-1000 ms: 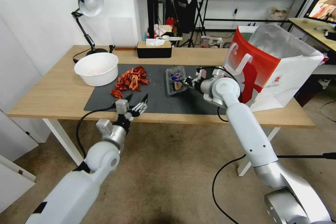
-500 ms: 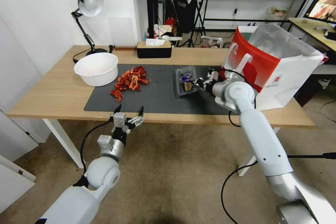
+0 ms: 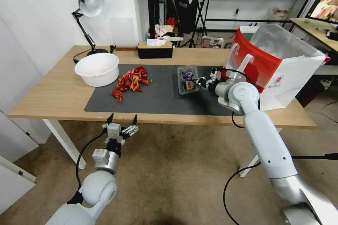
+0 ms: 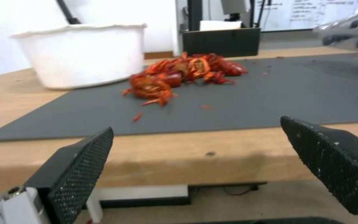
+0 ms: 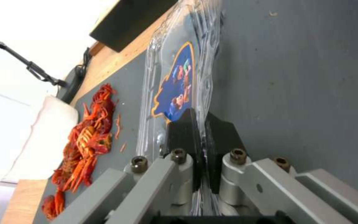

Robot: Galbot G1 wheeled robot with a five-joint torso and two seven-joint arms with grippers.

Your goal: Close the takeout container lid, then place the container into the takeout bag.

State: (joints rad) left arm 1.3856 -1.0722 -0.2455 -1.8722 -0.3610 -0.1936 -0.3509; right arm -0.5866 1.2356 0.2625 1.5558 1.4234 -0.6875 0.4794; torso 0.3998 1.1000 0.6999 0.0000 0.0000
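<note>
Dark mat (image 3: 155,96), right gripper (image 3: 199,82) pinching takeout container (image 3: 187,80) edge — beside takeout bag (image 3: 278,66)

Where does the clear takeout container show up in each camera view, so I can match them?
Head view: takeout container over the dark mat, pinched by the right gripper.
Left wrist view: a blurred corner of it, past the mat.
Right wrist view: its edge clamped between the fingers.
Shared landmark: the red crayfish shells.

Bowl (image 3: 96,68) left on table (image 3: 52,91), takeout container (image 3: 187,79) over mat (image 3: 158,95), takeout bag (image 3: 274,66) right
</note>
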